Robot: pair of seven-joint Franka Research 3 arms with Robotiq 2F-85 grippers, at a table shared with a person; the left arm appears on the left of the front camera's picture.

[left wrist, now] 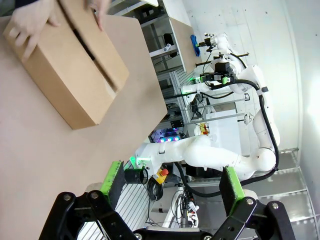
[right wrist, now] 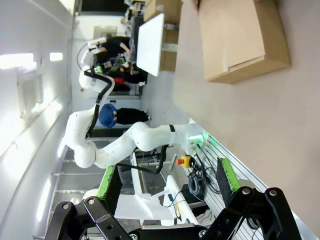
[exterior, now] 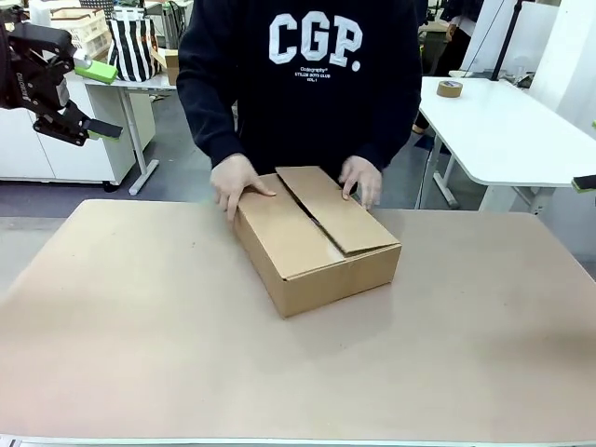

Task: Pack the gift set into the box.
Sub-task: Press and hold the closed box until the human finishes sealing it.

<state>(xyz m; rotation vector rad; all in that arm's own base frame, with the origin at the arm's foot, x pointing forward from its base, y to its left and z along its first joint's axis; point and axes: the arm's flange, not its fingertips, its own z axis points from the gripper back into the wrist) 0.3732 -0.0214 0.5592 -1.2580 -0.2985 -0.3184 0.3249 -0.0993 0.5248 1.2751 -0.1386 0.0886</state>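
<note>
— Box location?
— The box (exterior: 312, 244) is recorded mid-surface (exterior: 140, 317), flaps folded down, touched by a person's hands (exterior: 237, 182).
— Grippers?
— Left gripper (exterior: 102, 100) and right gripper (right wrist: 166, 172) are noted spread apart, empty.

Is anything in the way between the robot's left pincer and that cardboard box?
Nothing lies on the table between them. The open left pincer hangs raised off to the left. But a person's hands rest on the box's far end, on its closed flaps.

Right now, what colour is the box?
The box is plain brown, unprinted; best seen in front view.
</note>
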